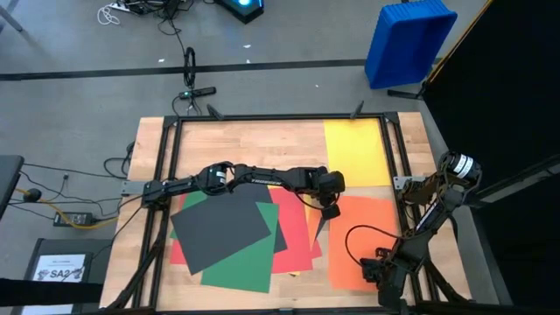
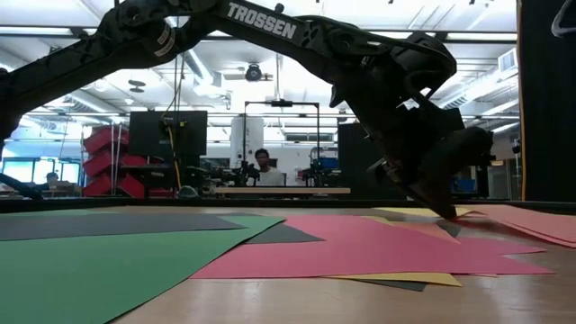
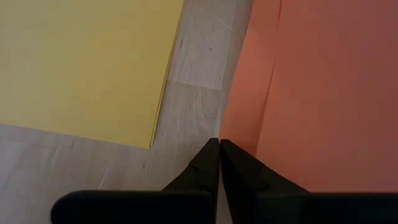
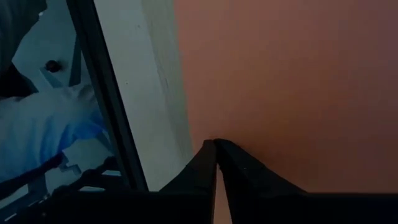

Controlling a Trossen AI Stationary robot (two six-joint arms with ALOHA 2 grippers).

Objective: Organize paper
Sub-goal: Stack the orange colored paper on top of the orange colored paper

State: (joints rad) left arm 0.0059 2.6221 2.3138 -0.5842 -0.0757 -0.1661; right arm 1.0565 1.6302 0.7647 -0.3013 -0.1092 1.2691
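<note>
Coloured sheets lie flat on the wooden table. A yellow sheet [image 1: 356, 153] [image 3: 81, 62] is at the far right and an orange one [image 1: 372, 236] [image 3: 323, 93] [image 4: 280, 74] at the near right. A red sheet [image 1: 293, 232] [image 2: 378, 243], a dark grey sheet [image 1: 219, 229] [image 2: 108, 225] and a green sheet [image 1: 241, 267] [image 2: 90, 270] overlap in the middle. My left gripper [image 1: 330, 212] [image 2: 445, 214] [image 3: 219, 142] is shut, its tips down at the orange sheet's left edge. My right gripper [image 1: 374, 269] [image 4: 216, 142] is shut and waits over the orange sheet's near part. My left gripper sets its shut fingertips [image 3: 233, 155] down on the orange sheet's left edge [image 3: 239, 134], close to its far corner. It comes slanting down from the table's left. The sheet lies flat on the wood. My right gripper: I cannot tell whether it touches the orange sheet.
A black frame rail [image 1: 391, 157] [image 4: 106, 99] runs around the table. Bare wood [image 1: 245, 144] shows at the far left and in the strip [image 3: 193, 81] between yellow and orange. A blue bin [image 1: 407, 39] and cables lie on the floor. A person [image 2: 264, 164] sits far behind.
</note>
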